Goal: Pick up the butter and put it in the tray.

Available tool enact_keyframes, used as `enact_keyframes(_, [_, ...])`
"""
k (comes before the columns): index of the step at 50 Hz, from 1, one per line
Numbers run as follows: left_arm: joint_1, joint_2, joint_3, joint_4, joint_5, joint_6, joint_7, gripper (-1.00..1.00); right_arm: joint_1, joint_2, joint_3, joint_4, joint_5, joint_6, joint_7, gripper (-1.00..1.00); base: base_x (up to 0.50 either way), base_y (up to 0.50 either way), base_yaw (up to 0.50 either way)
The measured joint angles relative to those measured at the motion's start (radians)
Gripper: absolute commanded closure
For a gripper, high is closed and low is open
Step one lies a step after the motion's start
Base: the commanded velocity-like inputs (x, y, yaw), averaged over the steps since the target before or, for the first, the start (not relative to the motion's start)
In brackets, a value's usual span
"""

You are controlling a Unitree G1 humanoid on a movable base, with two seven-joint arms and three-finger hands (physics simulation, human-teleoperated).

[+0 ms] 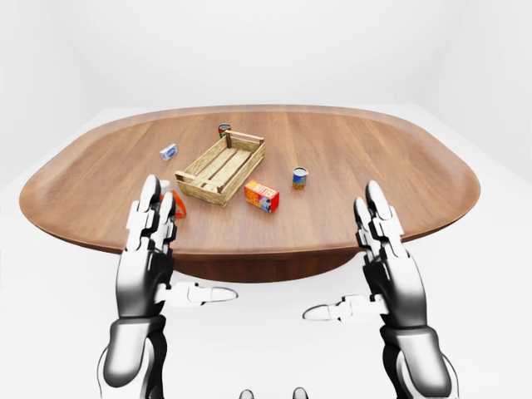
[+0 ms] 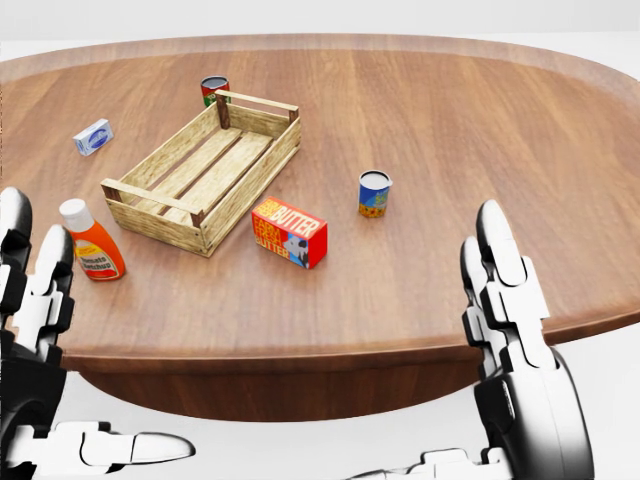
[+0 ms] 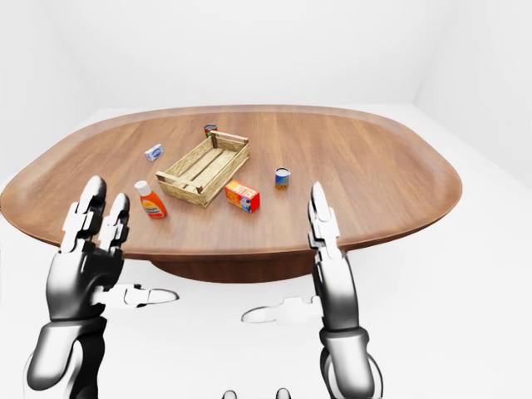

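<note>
**Butter on the table, both hands spread and empty at the near edge**

On the oval wooden table [image 2: 450, 120], the butter [image 2: 289, 232] lies just beside the lower right corner of the tray [image 2: 205, 170], apart from it by a thin strip of bare wood. In the head view it sits near the middle of the picture. From the right hand [image 2: 520, 370] the butter lies at about ten o'clock, well apart, with open tabletop between. From the left hand [image 2: 40, 370] it lies at about two o'clock, also well apart.

Both hands are open and hold nothing. Their fingers point up toward twelve o'clock, and each thumb sticks out sideways toward the other hand. Both hang at the table's bottom edge in the head view, not touching anything on it.

The butter is a small box, lying flat on a long side and turned at a slant. Its top is orange with white letters reading BUTTER; the side facing the camera is red with a small blue and white picture on it.

The tray is a slatted wooden crate, open on top. At its eight o'clock stands a ketchup bottle [image 2: 90, 242], upright with a white cap. A blue and yellow can [image 2: 374, 193] stands at the butter's two o'clock. A second can [image 2: 213, 90] stands at the tray's top corner, and a small white and blue box [image 2: 92, 137] lies at the tray's ten o'clock.
</note>
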State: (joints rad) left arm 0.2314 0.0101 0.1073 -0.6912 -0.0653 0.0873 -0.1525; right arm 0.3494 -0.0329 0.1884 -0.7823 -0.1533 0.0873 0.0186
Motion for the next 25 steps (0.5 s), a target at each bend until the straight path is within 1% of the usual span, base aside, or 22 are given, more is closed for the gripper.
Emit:
enact_keyframes(9, [0.007, -0.003, 0.011, -0.027, -0.005, 0.0, -0.01, -1.0, 0.03, -0.011, 0.02, -0.057, -0.031, 0.0, -0.015, -1.0, 0.0, 0.5, 0.0])
enact_keyframes(25, [0.005, -0.003, 0.018, -0.032, -0.007, 0.0, -0.012, -1.0, 0.039, -0.016, 0.042, -0.069, -0.054, 0.0, -0.027, -1.0, 0.0, 0.5, 0.0])
